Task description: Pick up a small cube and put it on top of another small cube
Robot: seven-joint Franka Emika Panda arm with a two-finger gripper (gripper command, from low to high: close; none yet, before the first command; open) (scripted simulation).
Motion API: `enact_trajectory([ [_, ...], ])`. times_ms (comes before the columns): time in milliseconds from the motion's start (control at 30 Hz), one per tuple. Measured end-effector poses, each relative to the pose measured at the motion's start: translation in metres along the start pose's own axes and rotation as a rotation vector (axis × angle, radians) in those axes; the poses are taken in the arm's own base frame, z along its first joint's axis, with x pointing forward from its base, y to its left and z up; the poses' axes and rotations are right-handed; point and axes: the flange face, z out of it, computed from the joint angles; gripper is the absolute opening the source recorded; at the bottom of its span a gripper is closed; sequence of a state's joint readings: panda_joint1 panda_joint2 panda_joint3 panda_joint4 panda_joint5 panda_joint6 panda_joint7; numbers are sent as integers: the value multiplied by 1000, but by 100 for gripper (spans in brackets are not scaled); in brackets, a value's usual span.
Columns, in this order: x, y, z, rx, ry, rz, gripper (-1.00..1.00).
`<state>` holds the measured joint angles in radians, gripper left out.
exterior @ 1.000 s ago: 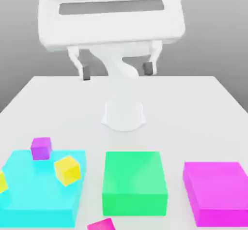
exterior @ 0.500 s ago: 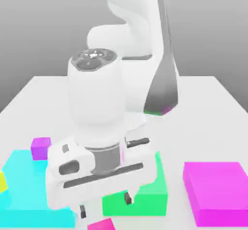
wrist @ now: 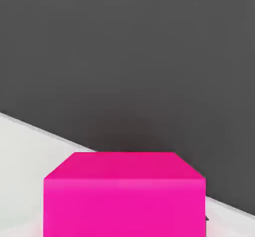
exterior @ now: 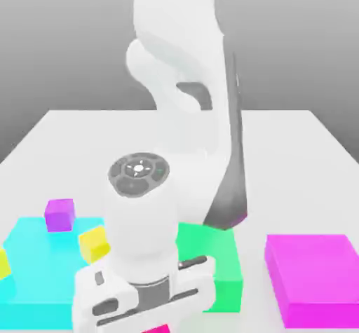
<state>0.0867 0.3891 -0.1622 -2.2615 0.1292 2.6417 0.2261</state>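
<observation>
While the gripper's fingers are closed on it, the small pink cube (wrist: 124,193) sits between them. It looks light, rigid and smooth-sided, so I judge its opposite flat faces the best hold.

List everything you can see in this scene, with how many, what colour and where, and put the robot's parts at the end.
table: one, white, under everything.
cyan block: one, cyan, large and flat, at the exterior view's left.
green block: one, green, large, middle, partly hidden by the arm.
magenta block: one, magenta, large, at the exterior view's right.
purple cube: one, purple, small, at the cyan block's far edge.
yellow cubes: two, yellow, small; one on the cyan block, one at the picture's left edge.
pink cube: one, pink, small, near table edge, right in front of the hand camera.
arm: one, white, bent down over the near table edge.
pincer: shut.
</observation>
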Motion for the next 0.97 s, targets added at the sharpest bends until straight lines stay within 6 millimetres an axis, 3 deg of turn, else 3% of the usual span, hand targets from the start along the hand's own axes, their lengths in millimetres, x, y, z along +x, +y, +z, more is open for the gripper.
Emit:
enact_trajectory([
  [200,-15,89,-55,1,-4,249,-100],
  [400,-56,195,-94,4,-8,567,-100],
  [667,-135,266,-123,4,-2,889,-100],
  [833,-143,273,-77,6,-2,928,-100],
  [867,-144,273,-67,4,-1,929,100],
  [967,-144,273,-67,4,-1,929,100],
])
